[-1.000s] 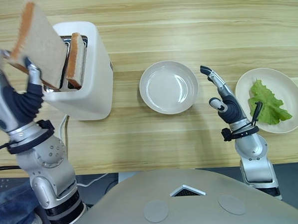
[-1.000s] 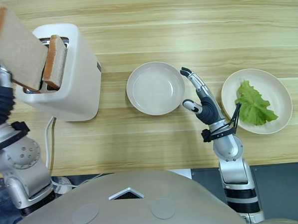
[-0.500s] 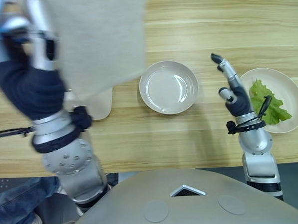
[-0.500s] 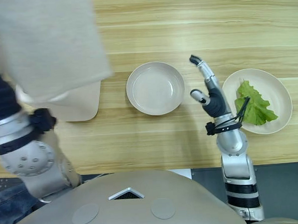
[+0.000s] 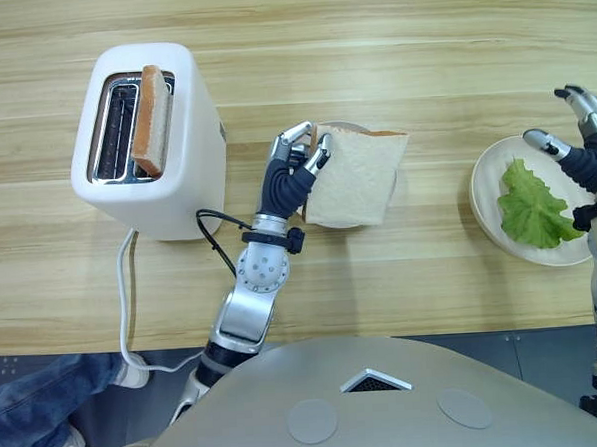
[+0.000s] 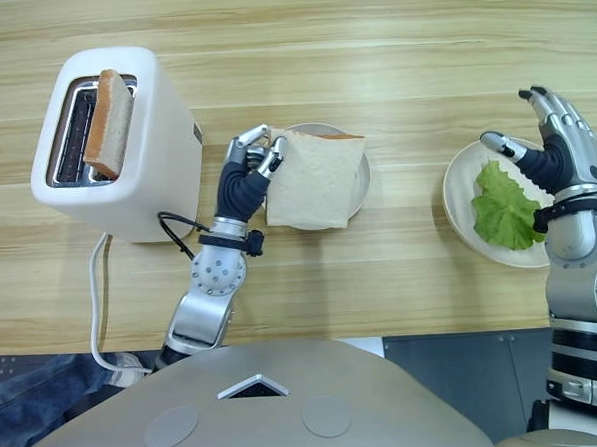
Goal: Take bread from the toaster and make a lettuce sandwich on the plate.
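A white toaster (image 5: 179,150) stands at the left with one slice of bread (image 5: 153,103) upright in its right slot. My left hand (image 5: 294,172) is shut on a second bread slice (image 5: 354,176), which is held flat over the small plate (image 6: 359,193) in the middle and hides most of it. At the right a lettuce leaf (image 5: 530,205) rests on a cream plate (image 5: 487,189). My right hand (image 5: 586,150) hovers open over that plate's far right side, just above the lettuce.
The toaster's white cable (image 5: 126,313) runs off the table's front edge, and a black cable (image 5: 217,238) loops by my left wrist. Bare wooden tabletop (image 5: 370,50) stretches across the back and between the two plates.
My left hand has carried the bread slice from above the toaster to just above the middle plate. My right hand has moved right, from beside the middle plate to over the lettuce plate.
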Tool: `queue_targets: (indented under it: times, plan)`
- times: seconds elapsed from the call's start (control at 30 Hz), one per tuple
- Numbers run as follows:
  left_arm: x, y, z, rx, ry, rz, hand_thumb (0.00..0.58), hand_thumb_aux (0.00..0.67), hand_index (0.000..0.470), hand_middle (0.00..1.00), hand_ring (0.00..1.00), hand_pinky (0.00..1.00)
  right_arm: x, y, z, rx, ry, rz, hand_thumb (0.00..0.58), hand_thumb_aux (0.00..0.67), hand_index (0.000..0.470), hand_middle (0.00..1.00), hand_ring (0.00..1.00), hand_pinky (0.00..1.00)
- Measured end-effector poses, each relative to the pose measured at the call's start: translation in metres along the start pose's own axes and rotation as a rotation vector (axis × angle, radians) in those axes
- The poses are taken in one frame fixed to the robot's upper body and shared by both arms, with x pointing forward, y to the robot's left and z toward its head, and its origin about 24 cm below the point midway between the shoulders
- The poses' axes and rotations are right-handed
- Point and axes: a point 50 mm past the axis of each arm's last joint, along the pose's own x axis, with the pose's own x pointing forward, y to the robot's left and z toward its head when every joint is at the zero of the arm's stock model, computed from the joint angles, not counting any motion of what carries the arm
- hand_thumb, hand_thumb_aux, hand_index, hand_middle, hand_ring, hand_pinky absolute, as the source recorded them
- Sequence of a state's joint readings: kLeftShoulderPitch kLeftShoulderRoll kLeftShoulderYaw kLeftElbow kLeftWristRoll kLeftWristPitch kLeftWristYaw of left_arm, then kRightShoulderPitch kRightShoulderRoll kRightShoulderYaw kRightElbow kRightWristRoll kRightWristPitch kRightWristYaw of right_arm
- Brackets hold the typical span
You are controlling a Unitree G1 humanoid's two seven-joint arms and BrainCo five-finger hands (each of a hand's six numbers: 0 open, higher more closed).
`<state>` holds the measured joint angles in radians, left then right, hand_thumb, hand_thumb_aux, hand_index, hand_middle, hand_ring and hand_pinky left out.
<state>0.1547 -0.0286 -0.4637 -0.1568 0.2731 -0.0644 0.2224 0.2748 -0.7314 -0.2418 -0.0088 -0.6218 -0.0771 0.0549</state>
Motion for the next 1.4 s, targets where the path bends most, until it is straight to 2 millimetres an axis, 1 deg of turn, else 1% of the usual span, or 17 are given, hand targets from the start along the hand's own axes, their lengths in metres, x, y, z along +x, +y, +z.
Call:
queue_targets:
  times: [0.2, 0.23, 0.3, 0.37, 0.43, 0.47, 0.5, 0.53, 0.6, 0.7, 0.73, 0.97, 1.27, 1.3, 1.33, 1.37, 1.4]
  plan:
    - [0.008, -0.012, -0.020, -0.007, 0.021, -0.028, 0.580, 0.670, 0.470, 1.00, 1.00, 1.00, -0.005, 0.028, -0.034, -0.172, 0.031, 0.086, 0.079, 0.047, 0.033, 0.00, 0.00, 0.00]
    - [0.010, -0.012, -0.022, -0.002, 0.020, -0.027, 0.580, 0.670, 0.470, 1.00, 1.00, 1.00, -0.006, 0.031, -0.037, -0.179, 0.029, 0.093, 0.234, 0.152, 0.107, 0.00, 0.00, 0.00]
    - [0.016, -0.012, -0.022, -0.002, 0.010, -0.016, 0.580, 0.670, 0.470, 1.00, 1.00, 1.00, -0.010, 0.036, -0.041, -0.214, 0.017, 0.109, 0.183, 0.116, 0.081, 0.00, 0.00, 0.00]
    - [0.020, -0.010, -0.024, 0.003, 0.007, -0.002, 0.580, 0.670, 0.470, 1.00, 1.00, 1.00, -0.013, 0.039, -0.045, -0.237, 0.011, 0.120, 0.205, 0.131, 0.092, 0.00, 0.00, 0.00]
    - [0.024, -0.008, -0.027, 0.013, 0.008, 0.017, 0.580, 0.670, 0.470, 1.00, 1.00, 1.00, -0.014, 0.040, -0.047, -0.255, 0.005, 0.129, 0.382, 0.279, 0.195, 0.00, 0.00, 0.00]
    - [0.025, -0.006, -0.029, 0.017, 0.011, 0.033, 0.580, 0.670, 0.470, 1.00, 1.00, 1.00, -0.015, 0.041, -0.049, -0.270, -0.004, 0.131, 0.413, 0.310, 0.217, 0.00, 0.00, 0.00]
    - [0.026, -0.003, -0.030, 0.020, 0.016, 0.051, 0.580, 0.670, 0.470, 1.00, 1.00, 1.00, -0.015, 0.042, -0.050, -0.285, -0.007, 0.138, 0.377, 0.273, 0.192, 0.00, 0.00, 0.00]
    - [0.028, 0.001, -0.032, 0.022, 0.020, 0.083, 0.580, 0.670, 0.470, 1.00, 1.00, 1.00, -0.016, 0.044, -0.052, -0.294, -0.010, 0.151, 0.452, 0.355, 0.249, 0.00, 0.00, 0.00]
    - [0.031, 0.007, -0.031, 0.023, 0.012, 0.122, 0.580, 0.670, 0.470, 1.00, 1.00, 1.00, -0.018, 0.049, -0.052, -0.292, -0.023, 0.164, 0.478, 0.389, 0.273, 0.00, 0.00, 0.00]
    - [0.035, 0.012, -0.032, 0.032, 0.011, 0.155, 0.580, 0.670, 0.470, 1.00, 1.00, 1.00, -0.017, 0.049, -0.052, -0.296, -0.035, 0.153, 0.565, 0.562, 0.394, 0.00, 0.00, 0.00]
    - [0.034, 0.012, -0.034, 0.038, 0.019, 0.158, 0.580, 0.670, 0.470, 1.00, 1.00, 1.00, -0.016, 0.049, -0.051, -0.299, -0.038, 0.150, 0.580, 0.670, 0.470, 0.00, 0.00, 0.00]
    - [0.027, 0.005, -0.064, 0.122, 0.157, 0.109, 0.580, 0.670, 0.470, 1.00, 1.00, 1.00, -0.016, 0.049, -0.052, -0.310, -0.051, 0.150, 0.580, 0.670, 0.470, 0.00, 0.00, 0.00]
    - [0.031, -0.001, -0.062, 0.195, 0.156, 0.060, 0.580, 0.670, 0.470, 1.00, 1.00, 1.00, -0.012, 0.049, -0.045, -0.296, -0.082, 0.138, 0.580, 0.670, 0.470, 0.00, 0.00, 0.00]
    - [0.031, -0.001, -0.062, 0.205, 0.155, 0.058, 0.554, 0.528, 0.370, 1.00, 1.00, 1.00, -0.012, 0.049, -0.043, -0.290, -0.088, 0.137, 0.580, 0.670, 0.470, 0.00, 0.00, 0.00]
    - [0.031, -0.002, -0.060, 0.225, 0.148, 0.056, 0.427, 0.326, 0.229, 1.00, 1.00, 1.00, -0.011, 0.050, -0.041, -0.287, -0.098, 0.137, 0.580, 0.670, 0.470, 0.00, 0.00, 0.00]
    - [0.032, -0.003, -0.055, 0.239, 0.129, 0.057, 0.000, 0.000, 0.000, 1.00, 1.00, 1.00, -0.011, 0.050, -0.040, -0.285, -0.104, 0.137, 0.580, 0.670, 0.470, 0.00, 0.00, 0.00]
    - [0.033, -0.003, -0.052, 0.246, 0.120, 0.059, 0.000, 0.000, 0.000, 1.00, 1.00, 1.00, -0.010, 0.049, -0.039, -0.283, -0.106, 0.136, 0.580, 0.670, 0.470, 0.00, 0.00, 0.00]
